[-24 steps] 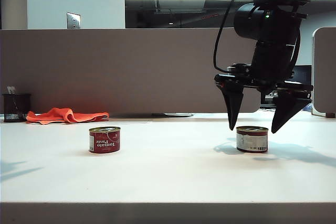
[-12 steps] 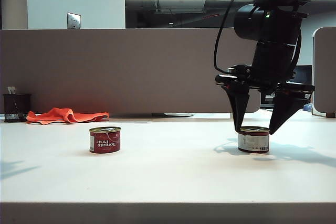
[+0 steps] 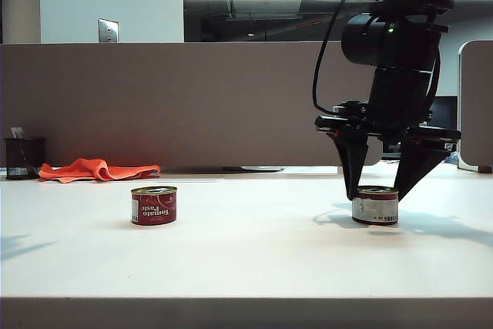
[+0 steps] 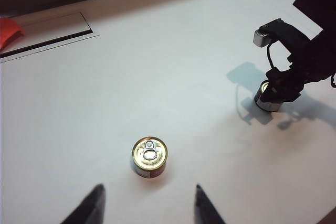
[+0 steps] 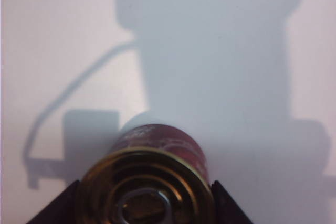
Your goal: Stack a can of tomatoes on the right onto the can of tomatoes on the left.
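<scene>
While the exterior view shows the right gripper (image 3: 379, 190) astride the right can (image 3: 375, 205) on the worktop (image 3: 254, 260), fingers touching its sides, the left wrist view shows the left gripper (image 4: 147, 208) spread empty near the left can (image 4: 149, 157), and the right wrist view confirms the grasp, so lifting comes next.

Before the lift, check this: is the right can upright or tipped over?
Upright. The right can stands flat on the table, lid up, between the fingers of the right pincer.
</scene>
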Available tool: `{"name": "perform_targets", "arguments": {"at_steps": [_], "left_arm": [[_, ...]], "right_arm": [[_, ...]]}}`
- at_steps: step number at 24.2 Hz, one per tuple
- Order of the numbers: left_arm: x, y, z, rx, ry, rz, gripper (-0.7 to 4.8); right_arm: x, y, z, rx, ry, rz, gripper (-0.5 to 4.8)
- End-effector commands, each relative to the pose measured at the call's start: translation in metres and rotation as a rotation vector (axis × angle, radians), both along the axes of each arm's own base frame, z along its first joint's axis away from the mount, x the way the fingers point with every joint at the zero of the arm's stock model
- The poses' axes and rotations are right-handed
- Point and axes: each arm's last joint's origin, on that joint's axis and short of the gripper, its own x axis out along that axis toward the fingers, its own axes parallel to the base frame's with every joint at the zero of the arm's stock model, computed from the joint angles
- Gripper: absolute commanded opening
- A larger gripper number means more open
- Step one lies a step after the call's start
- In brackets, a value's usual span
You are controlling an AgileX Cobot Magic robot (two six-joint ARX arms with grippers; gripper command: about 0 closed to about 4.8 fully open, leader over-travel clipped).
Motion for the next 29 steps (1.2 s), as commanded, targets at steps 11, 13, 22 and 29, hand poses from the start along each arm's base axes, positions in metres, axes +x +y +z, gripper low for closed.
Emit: {"name": "perform_targets", "arguments": {"at_steps": [11,13,22,29], "left_arm": [[0.003,0.006,0.004,0.084,-0.057,0.199,2.11],[0.003,0.006,0.004,0.082,-0.058,0.198,2.11],[0.003,0.005,0.004,0.073,-0.057,0.179,2.11],[0.003,0.005,0.004,0.071,-0.056,0.175,2.11]], "right_arm": [[0.009,0.024,0.054,0.140,-0.147,0.092,2.24],[0.010,0.040,0.074,0.172,-0.207,0.148,2.24],[-0.006,0.150,0.106,0.147,-0.399,0.440,2.25],[-0.008,0.200,0.067,0.082,-0.360,0.572,2.25]]}}
